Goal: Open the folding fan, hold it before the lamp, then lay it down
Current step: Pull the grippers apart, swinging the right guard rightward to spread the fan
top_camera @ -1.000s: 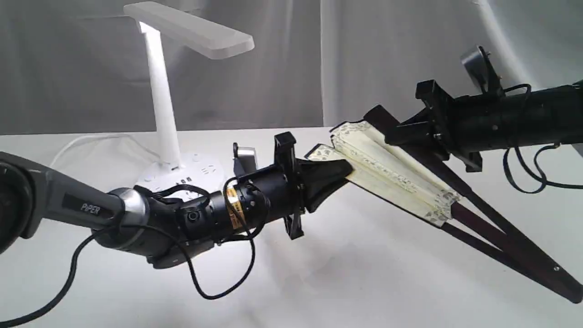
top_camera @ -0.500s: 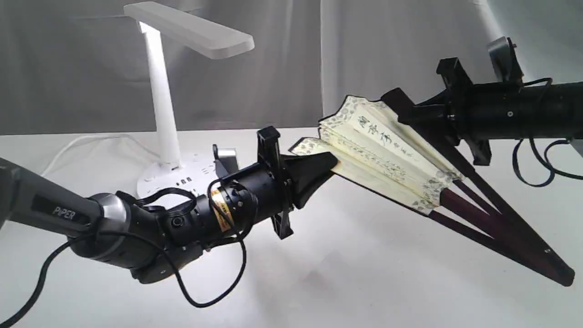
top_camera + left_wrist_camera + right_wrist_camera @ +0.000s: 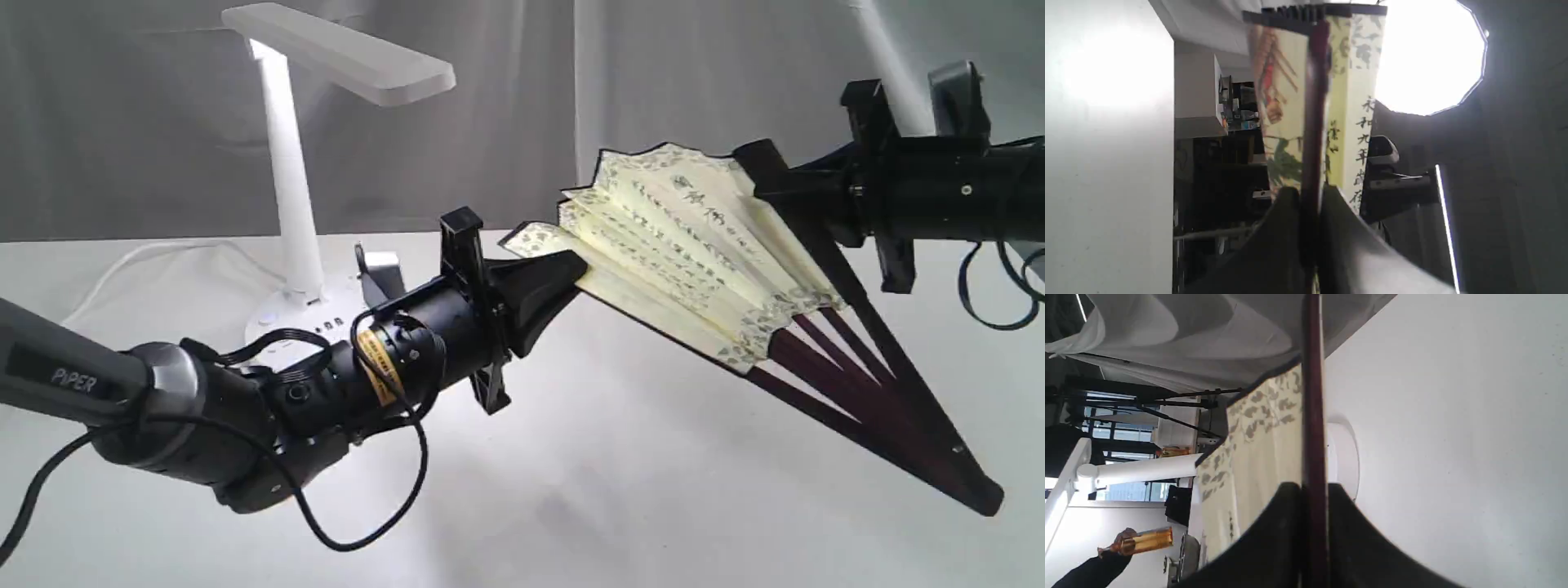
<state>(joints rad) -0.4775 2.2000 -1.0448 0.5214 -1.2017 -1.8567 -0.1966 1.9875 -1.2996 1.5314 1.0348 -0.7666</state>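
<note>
The folding fan hangs partly spread in the air over the right half of the bench, held between both arms. The left pincer is clenched on the lower maroon guard near the paper's outer edge. Its wrist view shows the dark stick pinched between the two pads of the left pincer, with the calligraphy of the folding fan beside it. The right pincer is clamped on the upper guard, and in its wrist view the right pincer grips that stick with the folding fan's cream pleats alongside.

The ribs run down to the pivot at the lower right, close to the picture's edge. It seems to sit just above the bench, though contact cannot be told.

The lamp stands well apart at the left rear, its round base just behind the left wrist. Below and in front of the fan the bench lies bare and wide. Behind the fan's top edge hangs a grey curtain.
</note>
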